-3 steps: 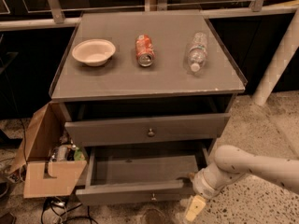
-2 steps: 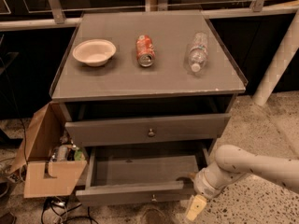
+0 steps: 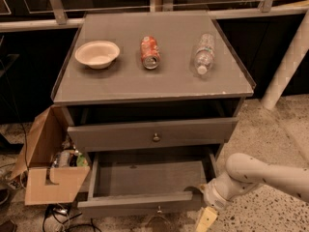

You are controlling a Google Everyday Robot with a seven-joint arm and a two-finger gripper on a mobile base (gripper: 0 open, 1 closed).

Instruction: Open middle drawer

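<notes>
The middle drawer (image 3: 140, 201) is a grey, flat-fronted, wide shallow drawer. It stands pulled far out of the grey cabinet (image 3: 145, 81), and its inside is bare. Its small round knob (image 3: 158, 209) shows at the centre of the front, near the bottom edge of the view. Above it the taller-fronted top drawer (image 3: 145, 134) with the bigger knob (image 3: 156, 137) is pulled out slightly. The lowest drawer is hidden beneath the open one. My gripper (image 3: 207, 215) is at the end of the white arm (image 3: 260, 175), low beside the open drawer's front right corner.
On the cabinet top lie a white bowl (image 3: 97, 53), a red can (image 3: 150, 52) on its side and a clear plastic bottle (image 3: 204, 53) on its side. An open cardboard box (image 3: 50, 166) of items stands at the left. A white post (image 3: 288, 62) stands at the right. Cables (image 3: 58, 219) lie on the floor.
</notes>
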